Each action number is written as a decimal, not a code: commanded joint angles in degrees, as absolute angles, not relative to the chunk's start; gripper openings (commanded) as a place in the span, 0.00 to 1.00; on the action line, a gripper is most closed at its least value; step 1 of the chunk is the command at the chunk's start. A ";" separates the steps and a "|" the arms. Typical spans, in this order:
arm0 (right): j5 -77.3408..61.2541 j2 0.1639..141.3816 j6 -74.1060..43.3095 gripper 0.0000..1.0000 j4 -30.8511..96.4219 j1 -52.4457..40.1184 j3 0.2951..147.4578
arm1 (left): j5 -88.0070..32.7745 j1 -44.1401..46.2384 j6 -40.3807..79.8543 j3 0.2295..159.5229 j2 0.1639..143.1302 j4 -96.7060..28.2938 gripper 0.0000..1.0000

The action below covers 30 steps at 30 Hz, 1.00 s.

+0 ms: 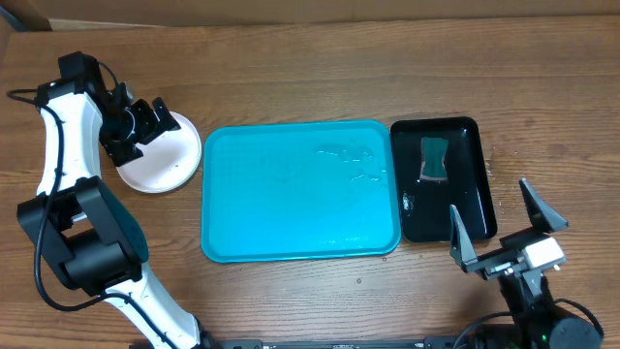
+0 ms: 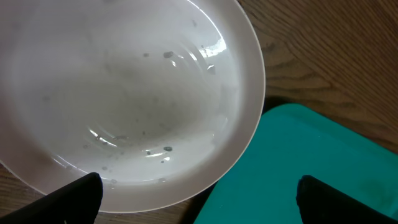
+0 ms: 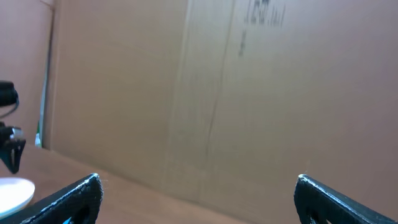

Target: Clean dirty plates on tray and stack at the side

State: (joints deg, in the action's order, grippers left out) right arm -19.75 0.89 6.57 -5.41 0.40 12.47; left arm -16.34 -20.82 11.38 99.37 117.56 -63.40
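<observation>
Left gripper (image 2: 199, 179): my jaws spread fully, holding nothing, poised over the white plate (image 1: 160, 160). The plate is round, glossy, shallow and flecked with droplets, and it sits on the wood-grain table (image 1: 310, 68) just beside the left edge of the tray (image 1: 218, 247). Tray: turquoise plastic, rounded corners, raised rim, carrying a few wet glints toward its right end. Further right, a narrower glossy black tray (image 1: 475, 208) holds a green sponge (image 1: 434, 158); my right gripper (image 1: 488, 196), fingers wide and empty, stands by its near right corner.

A narrow black tray (image 1: 470, 194) sat on a brown wooden surface (image 1: 339, 78). A teal sponge-like pad (image 1: 434, 158) lay inside it, toward the far end. Plain cardboard (image 3: 249, 93) stood behind.
</observation>
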 commanded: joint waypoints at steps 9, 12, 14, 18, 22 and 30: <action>-14.57 0.16 5.78 1.00 -5.89 0.60 3.84 | -16.97 -20.95 10.09 99.35 117.75 -63.37 1.00; -14.61 0.16 5.76 1.00 -5.61 0.60 1.87 | -16.97 -20.97 10.09 99.35 117.75 -63.37 1.00; -14.57 0.16 5.23 1.00 -5.43 0.60 0.32 | -16.97 -20.97 10.09 99.35 117.75 -63.35 1.00; -13.34 0.16 4.71 1.00 2.22 0.38 0.45 | -16.97 -20.97 10.09 99.35 117.75 -63.37 1.00; -11.99 0.16 4.99 1.00 3.84 0.38 0.45 | -16.97 -20.97 10.09 99.35 117.75 -63.37 1.00; -10.20 0.16 4.93 1.00 3.84 0.38 0.45 | -16.97 -20.95 10.09 99.35 117.75 -63.37 1.00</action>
State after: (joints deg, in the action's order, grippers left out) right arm -11.79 0.84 5.52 4.12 0.38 1.06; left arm -16.34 -20.82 11.38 99.37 117.56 -63.40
